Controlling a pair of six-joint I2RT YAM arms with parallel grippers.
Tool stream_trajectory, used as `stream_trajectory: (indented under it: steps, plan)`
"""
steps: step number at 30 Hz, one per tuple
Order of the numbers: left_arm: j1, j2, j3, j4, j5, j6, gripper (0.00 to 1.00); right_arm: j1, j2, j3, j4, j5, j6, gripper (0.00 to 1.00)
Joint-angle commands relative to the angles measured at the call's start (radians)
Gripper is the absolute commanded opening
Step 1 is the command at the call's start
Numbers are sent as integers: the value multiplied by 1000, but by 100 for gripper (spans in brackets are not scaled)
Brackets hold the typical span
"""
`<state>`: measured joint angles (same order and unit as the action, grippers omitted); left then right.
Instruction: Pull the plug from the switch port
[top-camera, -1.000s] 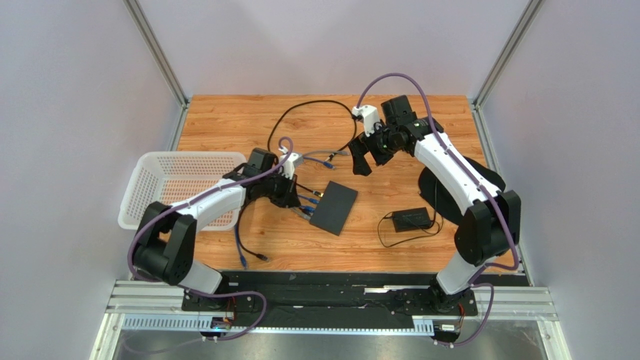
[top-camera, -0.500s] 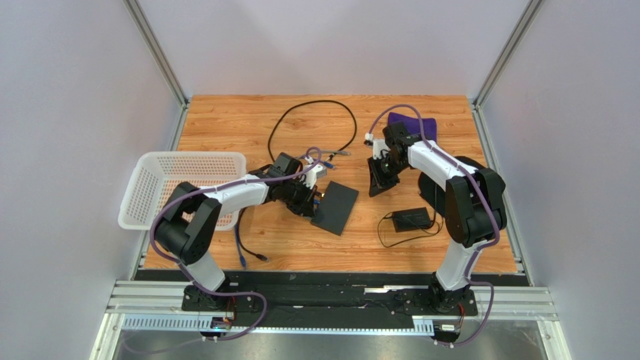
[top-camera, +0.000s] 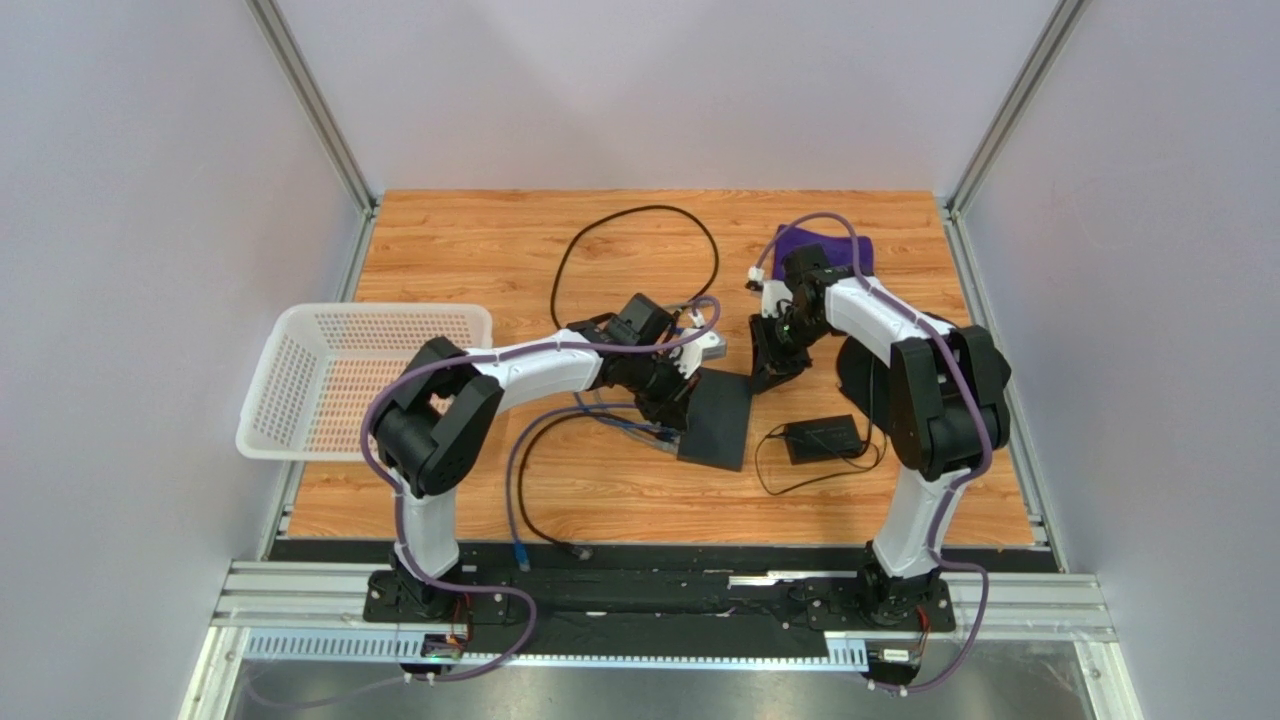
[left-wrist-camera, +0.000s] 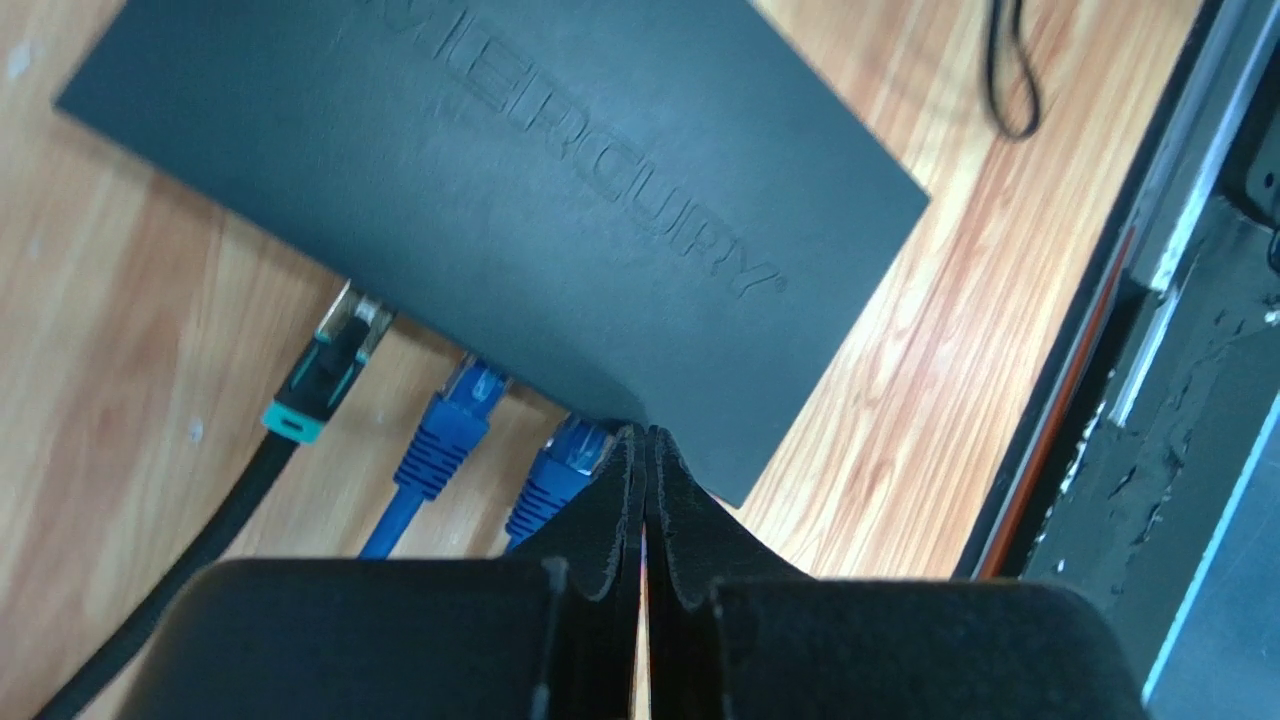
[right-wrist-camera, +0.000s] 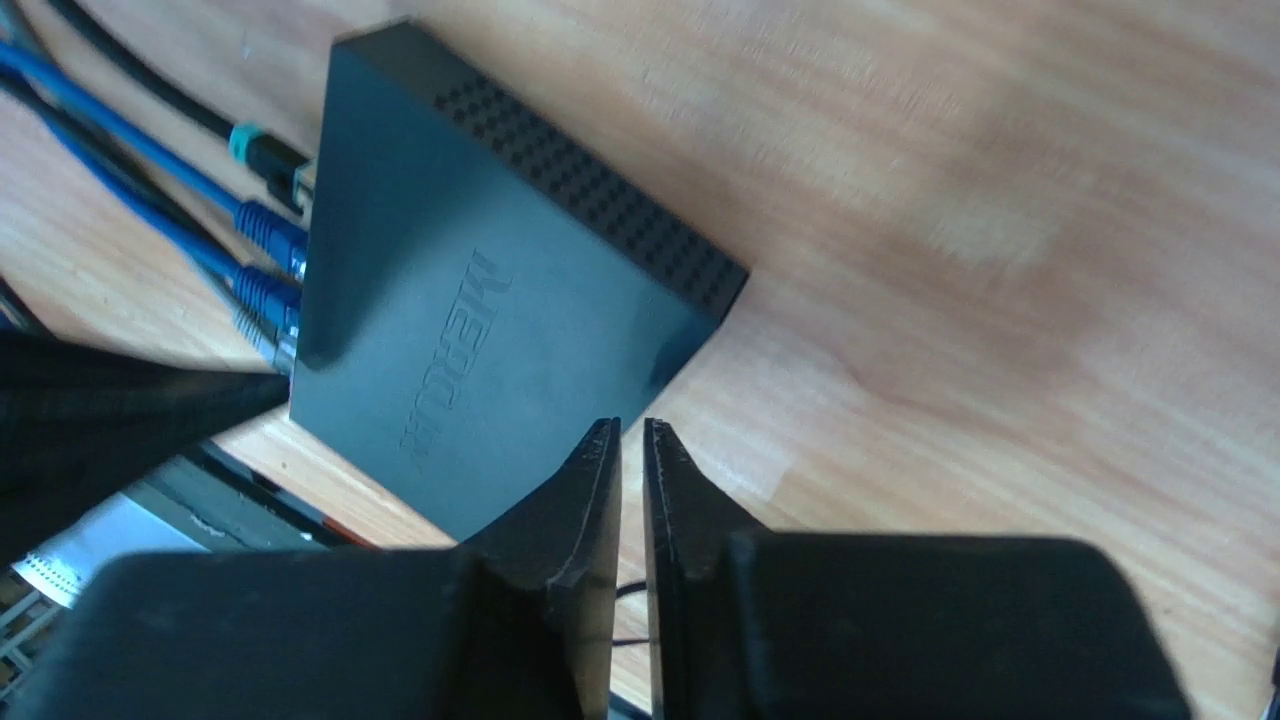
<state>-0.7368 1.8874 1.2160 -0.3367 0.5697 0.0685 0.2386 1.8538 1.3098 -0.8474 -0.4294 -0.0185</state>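
Finds the switch (top-camera: 718, 420) flat on the wood just past table centre toward 3 o'clock, shoved that way and turned since a second ago. Keeps four plugs seated side by side in its 9 o'clock edge: a teal-tipped plug (left-wrist-camera: 320, 384), two blue plugs (left-wrist-camera: 451, 432) and a grey one. Shows the blue cables (top-camera: 594, 425) dragged along as well, with a loop now trailing toward 6 o'clock.

Places the left gripper (left-wrist-camera: 646, 450) at the near corner of that socket edge, reached further over from its earlier spot beside the plugs. Has its fingers pressed together on nothing, the tips right at the casing beside the nearest blue plug. Cannot tell whether they touch.

Places the right gripper (right-wrist-camera: 631, 438) low at the switch's 1 o'clock corner, down from its high hover of a second ago. Has its fingers all but closed, with only a thin slit between and nothing in it. Cannot tell contact with the box here either.

Leaves the power brick (top-camera: 822, 438) at 3 o'clock of the switch, apart from it and unmoved. Uncovers a purple cloth (top-camera: 819, 243) at 12 o'clock of the right wrist.
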Motion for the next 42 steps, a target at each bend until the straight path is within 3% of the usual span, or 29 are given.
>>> stream_trajectory:
  steps: [1,2,5,10,12,22,25,29,34,35,37,38,40,42]
  plan:
    - [0,-46,111,-44,-28,37,0,4,56,89,-18,61,-9,8]
    - [43,-80,119,-53,-25,27,0,1,64,106,-16,122,0,1]
    - [121,-134,131,-50,-45,-36,4,1,81,127,-12,178,-3,0]
    - [270,-139,172,-59,-48,-124,47,8,103,175,-7,234,-46,0]
    - [295,-123,172,-58,-60,-119,53,24,151,222,-39,239,-111,0]
    - [336,-131,94,-93,-11,-110,53,191,260,371,-61,115,-150,0]
    - [336,-163,21,-15,12,-139,53,228,271,414,-51,106,-159,0]
    - [336,-172,-10,1,15,-124,53,223,237,454,-32,190,-156,0]
    - [336,-131,13,11,77,-122,52,145,78,393,-31,195,-124,0]
    - [336,-120,19,19,93,-122,52,119,53,373,-38,178,-121,3]
    - [335,-78,51,27,154,-118,51,96,9,317,-87,150,-121,23]
    - [336,-58,92,21,176,-111,50,87,7,303,-113,115,-126,52]
    - [335,25,151,-36,234,-78,46,90,22,264,-203,57,-176,63]
    - [335,84,247,-83,254,-70,45,100,38,221,-202,55,-176,67]
